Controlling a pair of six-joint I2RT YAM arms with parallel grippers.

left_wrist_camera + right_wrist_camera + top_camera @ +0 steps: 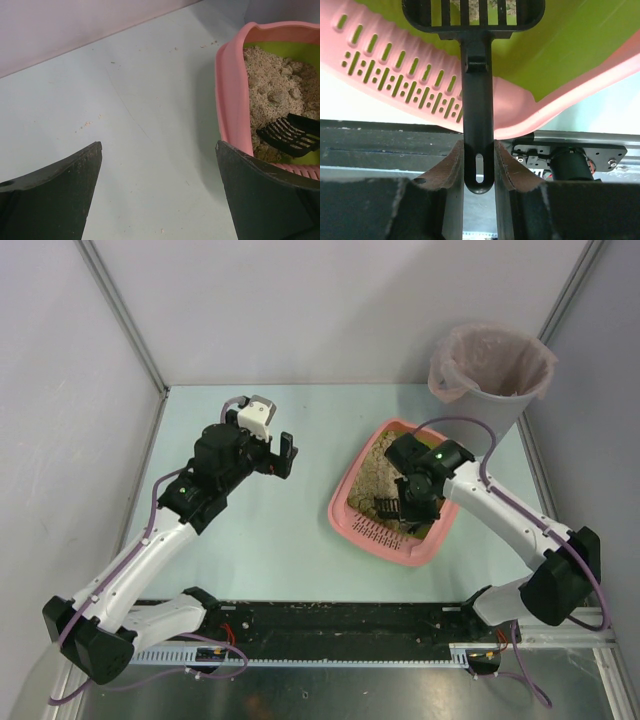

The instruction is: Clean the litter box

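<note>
The pink litter box [343, 502] lies right of the table's centre, with beige litter and a yellow-green lining; it also shows in the left wrist view [231, 95] and the right wrist view [385, 100]. My right gripper [412, 508] hangs over its slotted near end, shut on the handle of the black slotted scoop [478, 100]. The scoop's head [290, 135] sits low over the litter near the slotted rim. My left gripper [272, 455] is open and empty above the bare table, left of the box.
A grey round bucket [490, 375] lined with a pinkish bag stands at the back right, just beyond the box. Litter crumbs [87, 123] lie scattered on the table. A black rail [340, 625] runs along the near edge. Walls enclose the back and sides.
</note>
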